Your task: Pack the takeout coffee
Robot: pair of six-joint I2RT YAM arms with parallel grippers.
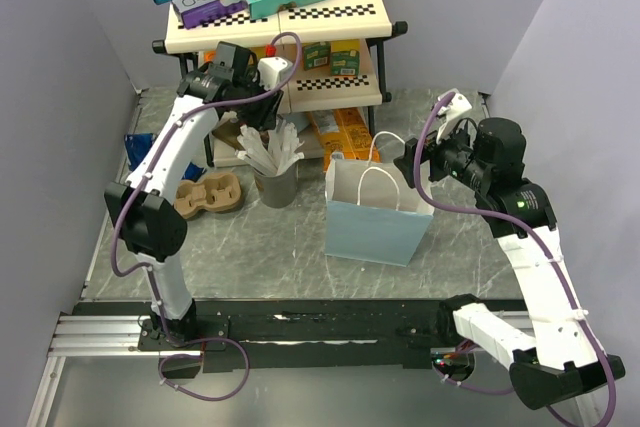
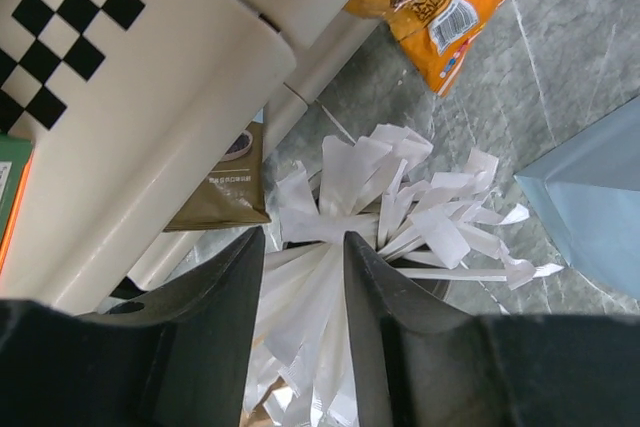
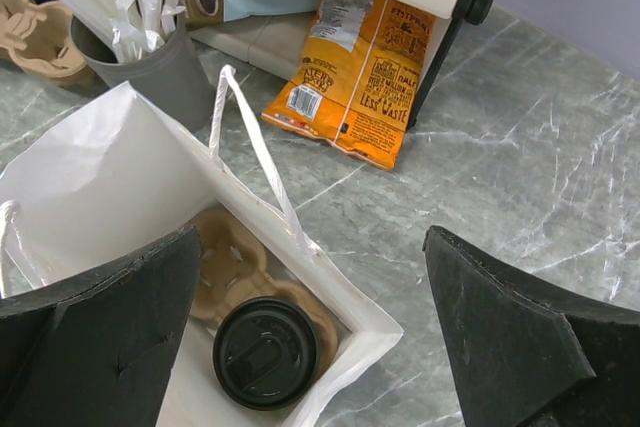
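The takeout coffee (image 3: pixel 265 352), showing only its round black plastic lid, stands in a brown moulded-pulp carrier (image 3: pixel 240 267) at the bottom of the pale blue paper bag (image 1: pixel 375 232) with white cord handles, toward 6 o'clock in the right wrist view. The right claw (image 3: pixel 310 247) hangs above the bag's mouth, jaws spread wide, nothing between them. At 9 o'clock of the bag on the grey marbled desk (image 1: pixel 260 257) stands a grey cup of white paper-wrapped sticks (image 1: pixel 277 187). The left claw (image 2: pixel 300 277) hangs just above and behind those sticks, jaws partly closed with nothing between them. A second pulp carrier (image 1: pixel 208 195) lies at 9 o'clock of the cup.
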